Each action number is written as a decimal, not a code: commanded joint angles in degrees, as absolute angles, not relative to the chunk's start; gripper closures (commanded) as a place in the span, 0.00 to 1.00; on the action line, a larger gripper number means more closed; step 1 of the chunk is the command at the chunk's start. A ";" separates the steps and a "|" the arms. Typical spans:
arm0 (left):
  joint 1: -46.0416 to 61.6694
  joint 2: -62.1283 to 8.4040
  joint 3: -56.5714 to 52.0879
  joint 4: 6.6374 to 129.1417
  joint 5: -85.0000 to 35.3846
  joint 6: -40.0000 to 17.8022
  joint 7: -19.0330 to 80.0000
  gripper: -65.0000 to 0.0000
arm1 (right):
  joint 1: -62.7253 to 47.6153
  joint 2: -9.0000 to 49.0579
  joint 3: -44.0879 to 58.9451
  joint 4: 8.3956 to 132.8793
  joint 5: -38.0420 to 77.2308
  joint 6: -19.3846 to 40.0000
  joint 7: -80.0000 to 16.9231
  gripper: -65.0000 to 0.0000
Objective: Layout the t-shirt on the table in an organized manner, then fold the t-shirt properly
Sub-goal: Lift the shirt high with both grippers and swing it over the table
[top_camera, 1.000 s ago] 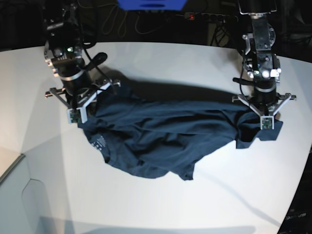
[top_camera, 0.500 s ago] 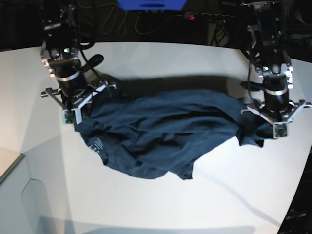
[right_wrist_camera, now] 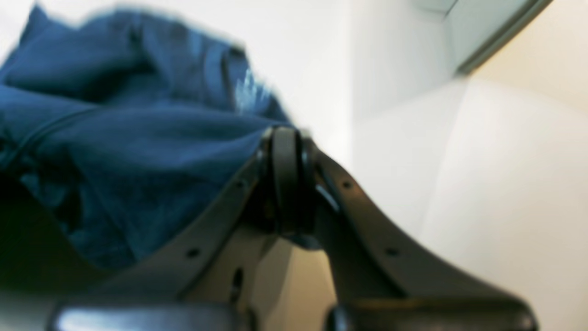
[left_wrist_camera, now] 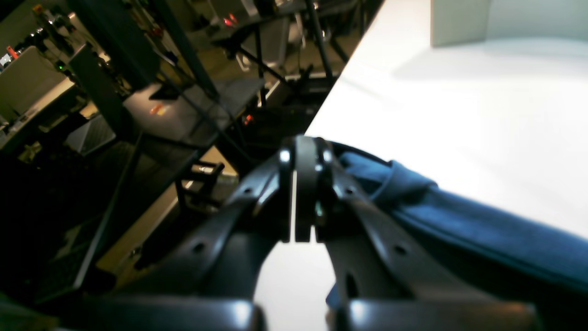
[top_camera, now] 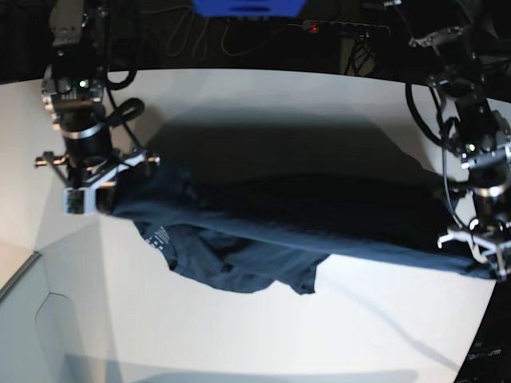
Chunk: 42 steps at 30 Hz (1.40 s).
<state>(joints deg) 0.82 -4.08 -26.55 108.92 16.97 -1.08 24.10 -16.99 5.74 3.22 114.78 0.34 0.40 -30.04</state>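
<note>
The dark navy t-shirt (top_camera: 279, 223) hangs stretched in a long band between my two grippers, and its lower part with the collar label (top_camera: 160, 238) sags onto the white table (top_camera: 263, 104). At the left of the base view, my right gripper (top_camera: 94, 191) is shut on one end of the cloth. The right wrist view shows the black fingers (right_wrist_camera: 285, 138) pinched together on blue fabric (right_wrist_camera: 138, 138). My left gripper (top_camera: 477, 254) is shut on the other end near the table's right edge. In the left wrist view the closed fingertips (left_wrist_camera: 303, 151) hold a fold of cloth (left_wrist_camera: 459, 220).
Past the table's far edge are a blue object (top_camera: 247, 6), a power strip with a red light (top_camera: 335, 28) and cables. A pale panel (top_camera: 24, 319) sits at the front left corner. Dark shelving and equipment (left_wrist_camera: 161, 105) stand beyond the table edge beside my left gripper.
Both arms have pulled apart, lifting and stretching the t-shirt taut. In the base view my left gripper moved right and toward the front, and my right gripper shifted left.
</note>
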 commanded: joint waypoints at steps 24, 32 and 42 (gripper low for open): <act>-22.81 -5.14 -25.19 113.19 15.78 -0.31 21.67 1.00 | 8.31 6.02 7.08 116.00 -0.13 0.66 9.36 1.00; -27.38 -8.13 -25.27 115.82 13.58 -0.04 21.67 1.00 | 15.87 6.02 7.43 115.91 -0.04 0.66 11.47 1.00; -23.34 -8.92 -25.54 116.26 13.49 -0.22 21.67 1.00 | 15.78 6.02 5.93 115.47 -0.04 0.66 12.70 1.00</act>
<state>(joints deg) -22.28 -8.64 -25.50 115.52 13.39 -0.23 22.44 15.00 5.67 5.76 114.80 0.01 0.71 11.38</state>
